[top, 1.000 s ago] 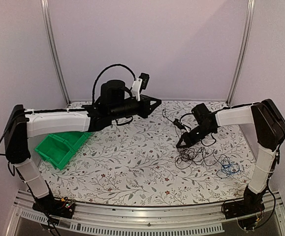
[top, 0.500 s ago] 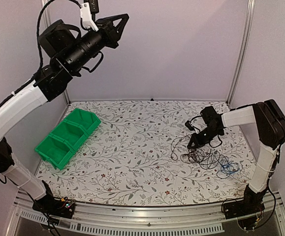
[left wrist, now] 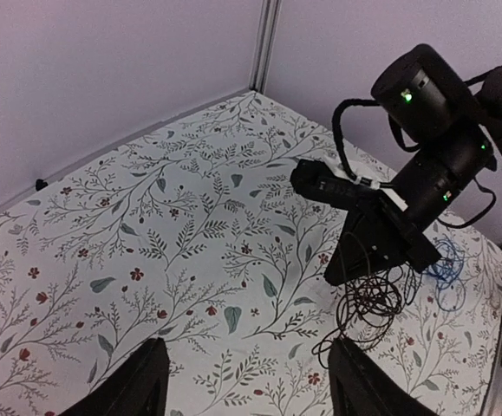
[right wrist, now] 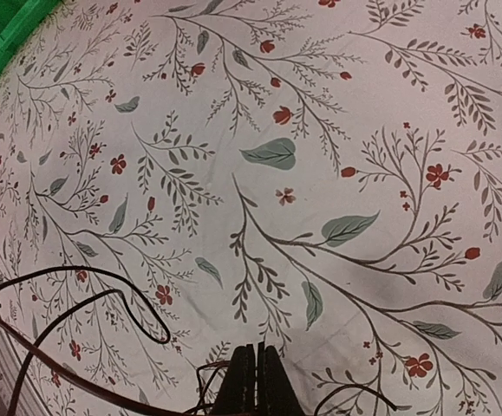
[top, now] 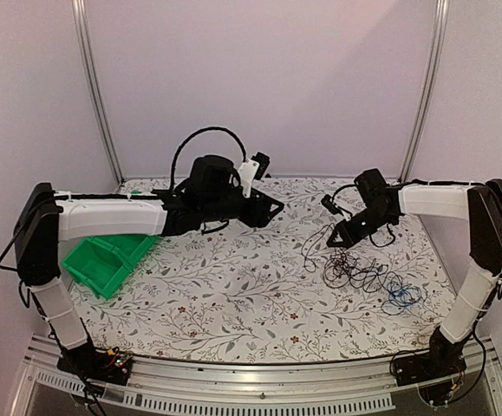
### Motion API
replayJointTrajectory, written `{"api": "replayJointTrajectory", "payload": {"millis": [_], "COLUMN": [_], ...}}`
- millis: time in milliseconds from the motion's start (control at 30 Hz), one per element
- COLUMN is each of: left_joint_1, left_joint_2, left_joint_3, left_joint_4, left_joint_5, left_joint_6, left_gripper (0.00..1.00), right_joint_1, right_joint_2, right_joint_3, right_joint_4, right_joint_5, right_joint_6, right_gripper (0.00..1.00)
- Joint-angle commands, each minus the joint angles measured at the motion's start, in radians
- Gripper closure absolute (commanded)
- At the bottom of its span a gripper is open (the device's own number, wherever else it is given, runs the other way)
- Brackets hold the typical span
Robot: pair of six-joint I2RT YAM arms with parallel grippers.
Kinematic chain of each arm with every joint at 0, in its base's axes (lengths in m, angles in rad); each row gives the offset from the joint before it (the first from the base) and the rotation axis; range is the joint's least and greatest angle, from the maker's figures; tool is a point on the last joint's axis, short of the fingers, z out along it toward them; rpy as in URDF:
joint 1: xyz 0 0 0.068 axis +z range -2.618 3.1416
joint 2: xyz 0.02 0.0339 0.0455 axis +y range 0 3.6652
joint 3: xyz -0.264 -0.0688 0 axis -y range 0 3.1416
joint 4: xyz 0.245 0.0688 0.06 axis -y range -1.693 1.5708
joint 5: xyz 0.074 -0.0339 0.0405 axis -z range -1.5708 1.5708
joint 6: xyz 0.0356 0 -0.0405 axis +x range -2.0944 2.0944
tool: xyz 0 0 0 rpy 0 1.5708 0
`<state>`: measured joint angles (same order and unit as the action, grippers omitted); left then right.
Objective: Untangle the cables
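The cables (top: 363,273) lie in a loose tangle of thin dark strands on the right side of the table, with a bright blue one (top: 400,295) at their near right edge. My right gripper (top: 332,242) hovers just left of the tangle, shut on a dark cable; strands rise from the heap to its tip. In the right wrist view the shut fingers (right wrist: 255,381) have dark cable loops (right wrist: 77,286) on their left. My left gripper (left wrist: 251,386) is open and holds nothing. It faces the right gripper (left wrist: 381,247) and the tangle (left wrist: 376,299) from the left.
A green bin (top: 103,260) with several compartments sits at the table's left side, under the left arm. The table carries a floral-print cloth (top: 233,295). Plain walls and metal posts (top: 424,87) close in the back and sides.
The left arm swung high up toward the back wall, then came back down over the back middle of the table, and its jaws opened. The right gripper drifted back, trailing cable.
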<state>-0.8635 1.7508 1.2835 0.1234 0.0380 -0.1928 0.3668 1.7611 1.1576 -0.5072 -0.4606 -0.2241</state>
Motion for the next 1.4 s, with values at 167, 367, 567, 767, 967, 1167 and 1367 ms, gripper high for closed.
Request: {"api": "replayJointTrajectory", "payload": {"millis": [167, 367, 567, 767, 967, 1167, 1367], "left_joint_1": [-0.047, -0.094, -0.094, -0.074, -0.029, -0.026, -0.036], "left_joint_2": [0.19, 0.296, 0.341, 0.407, 0.515, 0.446, 0.366], "left_joint_3": [0.035, 0.082, 0.099, 0.123, 0.198, 0.103, 0.021], "left_joint_4": [0.108, 0.12, 0.127, 0.159, 0.199, 0.285, 0.311], "left_joint_5": [0.225, 0.29, 0.243, 0.214, 0.251, 0.284, 0.257], "left_joint_6": [-0.034, -0.028, -0.073, -0.131, -0.217, -0.218, -0.194], "left_gripper": [0.35, 0.45, 0.66, 0.73, 0.78, 0.83, 1.0], "right_joint_1": [0.049, 0.049, 0.053, 0.07, 0.077, 0.076, 0.076], "right_joint_2": [-0.018, 0.005, 0.005, -0.007, -0.034, -0.011, 0.006], "right_joint_3": [-0.012, 0.003, 0.007, 0.001, -0.022, -0.042, -0.048], "right_joint_4": [-0.005, -0.006, -0.015, -0.03, -0.042, -0.031, -0.021], "right_joint_5": [-0.033, -0.038, -0.045, -0.065, -0.072, -0.053, -0.021], "right_joint_6": [-0.004, -0.003, -0.007, -0.022, -0.033, -0.023, -0.026], "right_gripper": [1.0, 0.99, 0.99, 0.99, 0.99, 0.99, 0.99]}}
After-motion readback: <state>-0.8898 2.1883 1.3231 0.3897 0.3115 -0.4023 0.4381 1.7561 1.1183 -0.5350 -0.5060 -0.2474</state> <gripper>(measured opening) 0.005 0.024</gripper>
